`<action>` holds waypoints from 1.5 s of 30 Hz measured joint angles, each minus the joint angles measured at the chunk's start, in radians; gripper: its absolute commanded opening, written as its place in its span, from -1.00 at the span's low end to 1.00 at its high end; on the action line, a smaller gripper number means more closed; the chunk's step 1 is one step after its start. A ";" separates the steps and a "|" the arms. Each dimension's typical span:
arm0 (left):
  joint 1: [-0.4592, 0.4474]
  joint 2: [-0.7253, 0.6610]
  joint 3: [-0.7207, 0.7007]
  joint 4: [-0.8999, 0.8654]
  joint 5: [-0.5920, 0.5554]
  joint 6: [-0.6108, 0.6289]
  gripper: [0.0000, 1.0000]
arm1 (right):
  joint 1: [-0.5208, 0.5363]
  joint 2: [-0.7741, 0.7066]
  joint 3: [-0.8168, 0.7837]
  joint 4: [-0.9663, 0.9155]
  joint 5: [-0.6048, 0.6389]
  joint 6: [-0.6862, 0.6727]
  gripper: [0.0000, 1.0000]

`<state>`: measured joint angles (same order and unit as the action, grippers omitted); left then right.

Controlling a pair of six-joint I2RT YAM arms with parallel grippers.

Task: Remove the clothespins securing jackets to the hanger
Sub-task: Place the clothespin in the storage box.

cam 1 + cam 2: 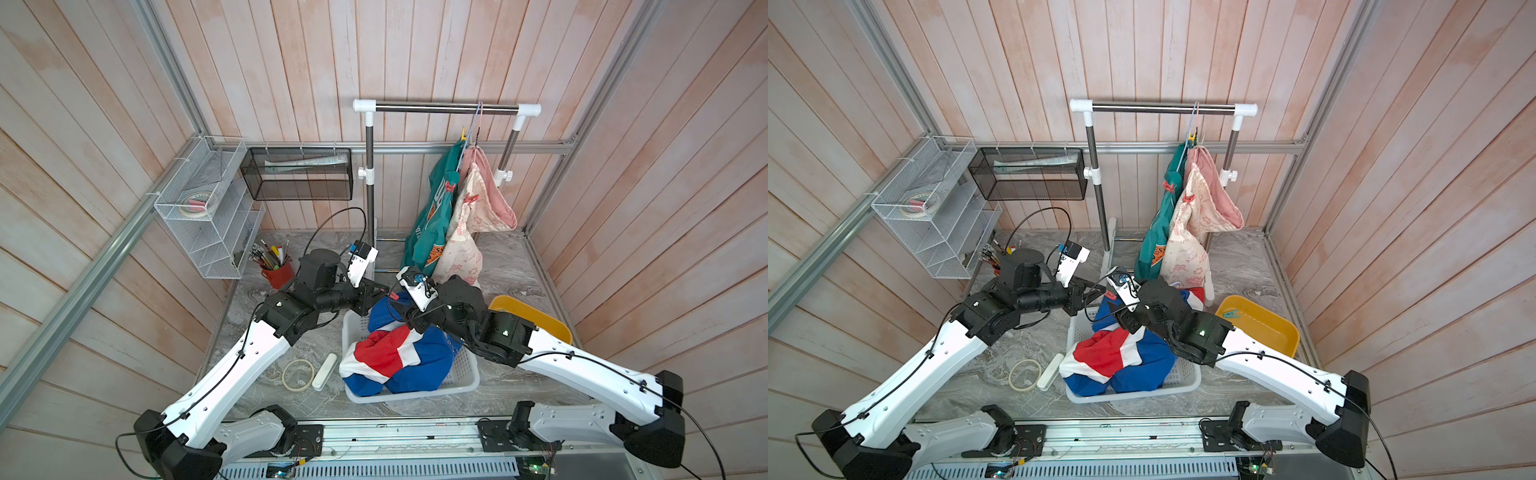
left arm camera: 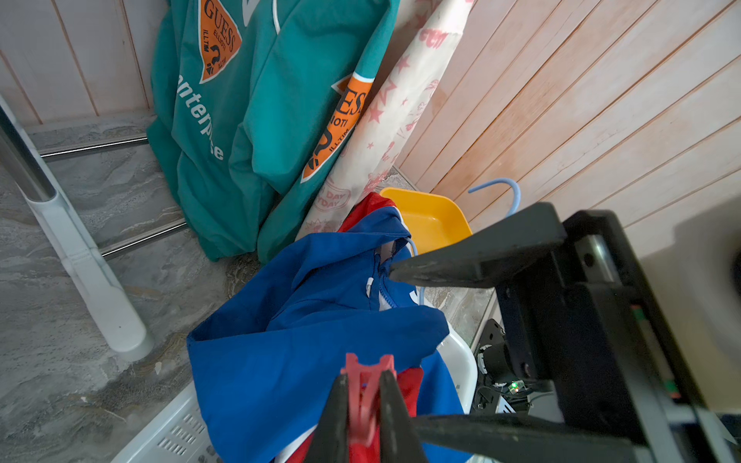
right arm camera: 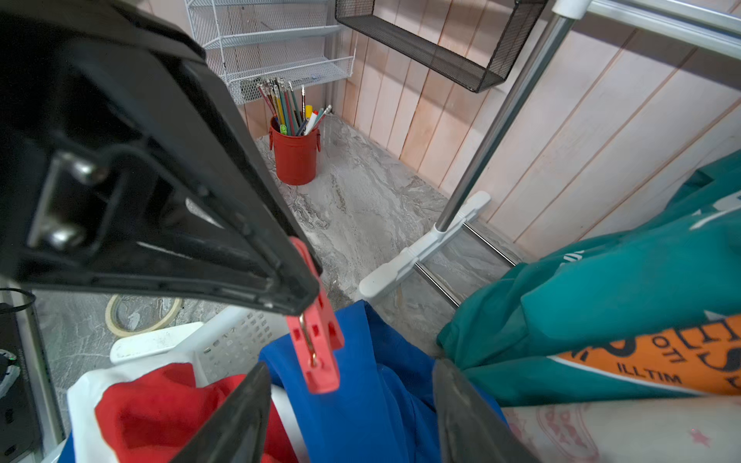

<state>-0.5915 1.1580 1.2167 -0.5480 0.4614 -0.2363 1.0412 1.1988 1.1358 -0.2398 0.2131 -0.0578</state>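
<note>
The blue jacket (image 1: 415, 361), with red and white panels, lies crumpled in the white basket (image 1: 467, 374). The teal jacket (image 1: 432, 212) and the cream jacket (image 1: 461, 249) with pink print hang side by side, touching. Each has one red-coral clothespin (image 1: 450, 186) (image 1: 470, 199) clipped on its upper part. A third clothespin (image 2: 363, 401) is pinched in the left gripper (image 2: 364, 379), above the blue jacket.

- Left arm (image 1: 232, 370): white shell links, black joint housings, a thin black cable clipped along it.
- Right arm (image 1: 582, 365): same white and black, with a green light on one joint.
- Left claw (image 2: 363, 379) and right claw (image 3: 353, 364): black, tapered fingers.
</note>
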 measured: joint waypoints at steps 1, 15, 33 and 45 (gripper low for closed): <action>0.000 -0.003 0.000 -0.003 0.006 0.000 -1.00 | 0.000 0.005 0.008 0.000 -0.005 -0.007 0.28; 0.002 -0.021 -0.008 -0.010 0.062 0.007 -1.00 | 0.006 0.082 0.051 -0.002 -0.059 -0.067 -0.39; 0.006 -0.053 -0.024 0.005 -0.008 0.017 0.66 | 0.014 0.062 0.051 -0.016 -0.034 -0.054 -1.00; -0.076 -0.147 -0.157 0.026 -0.132 0.106 0.71 | -0.239 -0.261 0.111 -0.057 0.204 0.204 -1.00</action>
<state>-0.6674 1.0111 1.0595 -0.5224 0.3298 -0.1303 0.8021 0.9375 1.2465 -0.2966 0.4171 0.1467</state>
